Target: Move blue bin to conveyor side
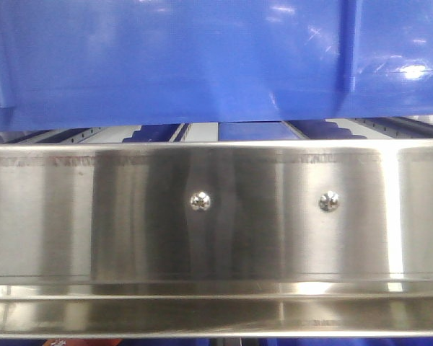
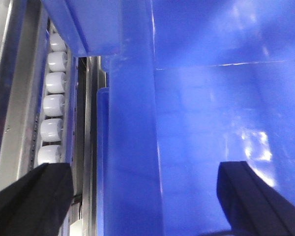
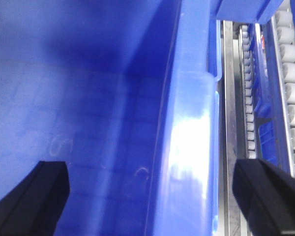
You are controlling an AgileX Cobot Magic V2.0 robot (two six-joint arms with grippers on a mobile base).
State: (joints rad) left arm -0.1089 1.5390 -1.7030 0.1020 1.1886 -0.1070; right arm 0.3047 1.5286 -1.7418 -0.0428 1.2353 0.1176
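steel rack carries blue bin; left gripper and right gripper straddle its walls, open; uneven clamping might tilt it.

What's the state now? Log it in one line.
left gripper: open, straddling blue bin wall | right gripper: open, straddling bin wall | bin: over roller rack

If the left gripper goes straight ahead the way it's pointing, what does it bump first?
Probably the rim of the blue bin, which sits ahead between the open jaws of the left gripper. How far off, I cannot tell.
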